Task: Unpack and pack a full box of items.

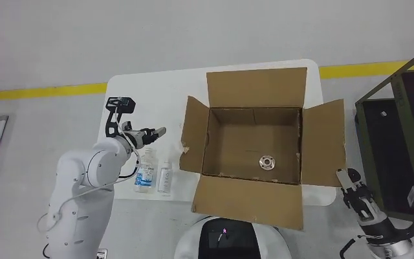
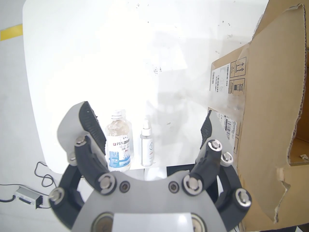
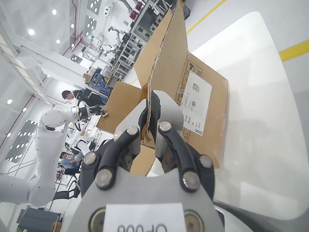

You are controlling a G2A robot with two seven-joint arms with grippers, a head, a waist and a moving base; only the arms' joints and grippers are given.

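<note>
At 4 o'clock of the open brown cardboard box [image 1: 259,87], my right gripper [image 3: 149,105] pinches a side flap's edge. My left gripper [image 2: 147,117] hangs at its 9 o'clock with fingers spread, near a clear blue-labelled plastic bottle [image 1: 145,173] and a small white spray bottle [image 1: 165,178].

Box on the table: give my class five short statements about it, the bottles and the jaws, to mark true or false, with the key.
1. The box is open, with its flaps spread. True.
2. The box is full. False: one small round item lies on its floor.
3. A bottle and a spray bottle are on the table beside the box. True.
4. The left jaws are shut on a bottle. False: the left gripper is open and holds nothing.
5. The right gripper has its jaws shut on a flap. True.
</note>
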